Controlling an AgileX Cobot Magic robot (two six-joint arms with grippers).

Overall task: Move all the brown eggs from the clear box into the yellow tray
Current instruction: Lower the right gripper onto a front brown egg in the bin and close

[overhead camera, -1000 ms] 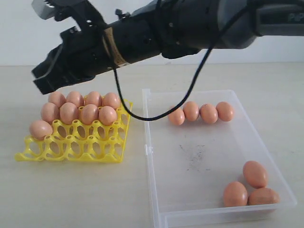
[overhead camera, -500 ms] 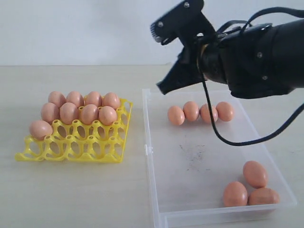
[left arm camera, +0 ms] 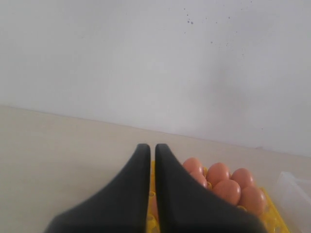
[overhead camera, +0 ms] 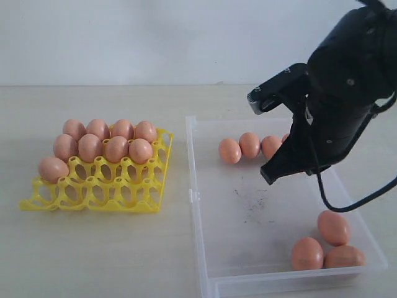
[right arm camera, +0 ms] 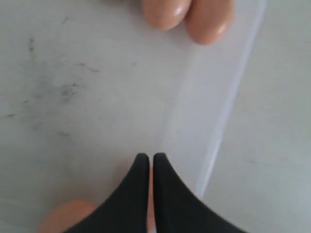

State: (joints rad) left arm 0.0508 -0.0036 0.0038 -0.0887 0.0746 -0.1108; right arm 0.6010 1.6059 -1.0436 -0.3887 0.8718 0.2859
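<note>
The yellow tray (overhead camera: 93, 195) sits on the left with several brown eggs (overhead camera: 102, 148) in its back cups and one (overhead camera: 53, 169) in the third row. The clear box (overhead camera: 248, 239) on the right holds a row of brown eggs (overhead camera: 249, 144) at the back and three (overhead camera: 334, 227) in the front right corner. My right gripper (overhead camera: 268, 176) hangs shut and empty over the box's middle, near the back row. In the right wrist view it (right arm camera: 151, 156) is shut above the box floor, with eggs (right arm camera: 165, 12) ahead. My left gripper (left arm camera: 151, 145) is shut, empty, short of the tray.
The right arm's black cable (overhead camera: 347, 202) loops over the box's right side. Dark scuffs (overhead camera: 251, 202) mark the box floor. A pale wall (overhead camera: 155, 37) rises behind the beige table (overhead camera: 93, 261). The tray's front cups (overhead camera: 118, 197) hold no eggs.
My right arm has swung from above the tray across to the clear box and come down toward its floor. The eggs have not moved.
</note>
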